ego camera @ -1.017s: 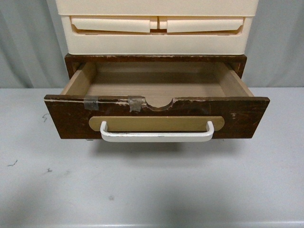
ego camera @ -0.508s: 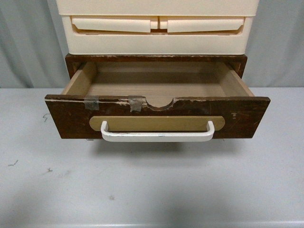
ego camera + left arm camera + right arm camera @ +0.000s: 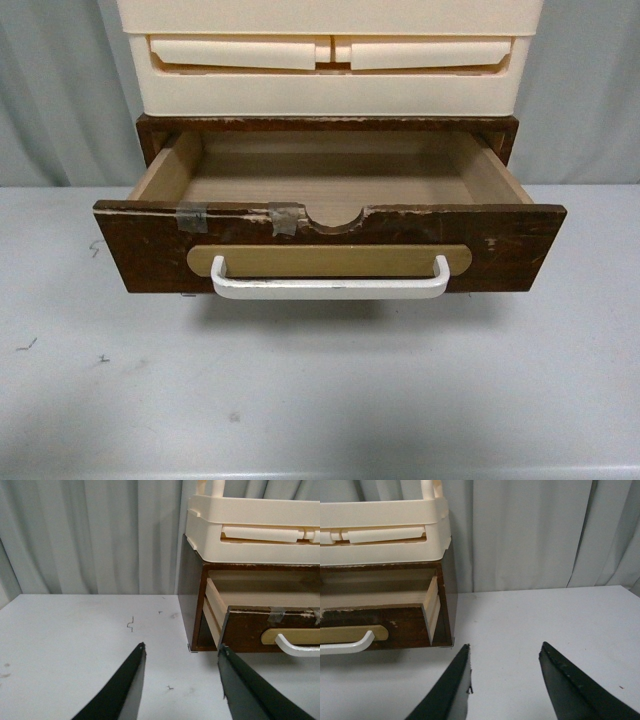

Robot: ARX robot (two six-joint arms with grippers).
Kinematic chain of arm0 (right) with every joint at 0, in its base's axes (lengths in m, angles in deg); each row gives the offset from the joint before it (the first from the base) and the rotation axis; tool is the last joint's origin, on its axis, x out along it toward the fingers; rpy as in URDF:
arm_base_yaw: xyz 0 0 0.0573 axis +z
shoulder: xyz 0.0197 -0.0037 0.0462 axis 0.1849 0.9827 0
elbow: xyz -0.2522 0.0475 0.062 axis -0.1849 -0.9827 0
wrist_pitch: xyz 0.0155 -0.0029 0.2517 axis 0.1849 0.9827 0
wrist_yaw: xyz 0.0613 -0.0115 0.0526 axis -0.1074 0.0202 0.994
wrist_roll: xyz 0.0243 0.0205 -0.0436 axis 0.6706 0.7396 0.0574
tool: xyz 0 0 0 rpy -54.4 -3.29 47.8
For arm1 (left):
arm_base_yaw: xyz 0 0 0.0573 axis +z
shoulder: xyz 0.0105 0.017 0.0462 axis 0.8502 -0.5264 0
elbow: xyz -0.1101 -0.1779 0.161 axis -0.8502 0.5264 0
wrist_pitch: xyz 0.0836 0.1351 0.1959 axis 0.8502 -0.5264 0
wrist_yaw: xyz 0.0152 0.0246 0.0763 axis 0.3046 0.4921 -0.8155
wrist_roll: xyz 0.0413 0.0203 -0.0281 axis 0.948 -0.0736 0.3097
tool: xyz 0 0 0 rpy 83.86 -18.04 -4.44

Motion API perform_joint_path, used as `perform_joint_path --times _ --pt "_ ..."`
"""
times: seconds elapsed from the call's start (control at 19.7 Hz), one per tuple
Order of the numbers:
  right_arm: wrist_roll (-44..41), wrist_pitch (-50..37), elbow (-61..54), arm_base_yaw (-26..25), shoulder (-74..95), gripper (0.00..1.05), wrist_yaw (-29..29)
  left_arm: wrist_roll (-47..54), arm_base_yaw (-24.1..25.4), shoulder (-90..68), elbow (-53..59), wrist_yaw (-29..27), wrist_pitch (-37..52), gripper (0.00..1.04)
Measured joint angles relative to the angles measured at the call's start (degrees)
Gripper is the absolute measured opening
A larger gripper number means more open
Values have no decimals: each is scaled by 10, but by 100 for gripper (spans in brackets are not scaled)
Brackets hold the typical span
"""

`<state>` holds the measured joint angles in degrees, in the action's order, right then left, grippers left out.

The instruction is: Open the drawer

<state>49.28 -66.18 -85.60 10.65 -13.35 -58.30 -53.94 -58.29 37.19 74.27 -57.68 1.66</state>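
The dark brown worn wooden drawer stands pulled out of its cabinet, its pale empty inside showing. Its white bar handle hangs on a tan oval plate, with grey tape bits and a half-round notch on the top edge. Neither gripper shows in the front view. In the left wrist view my left gripper is open and empty over the table, apart from the drawer. In the right wrist view my right gripper is open and empty, apart from the drawer.
Cream plastic drawers sit stacked on the wooden cabinet. The grey table spreads in front and to both sides, with small dark marks. A grey curtain hangs behind.
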Motion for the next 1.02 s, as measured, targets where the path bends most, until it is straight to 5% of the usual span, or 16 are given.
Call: perform_joint_path --times 1.02 --pt "0 0 0 0 0 100 0 0 0 0 0 0 0 99"
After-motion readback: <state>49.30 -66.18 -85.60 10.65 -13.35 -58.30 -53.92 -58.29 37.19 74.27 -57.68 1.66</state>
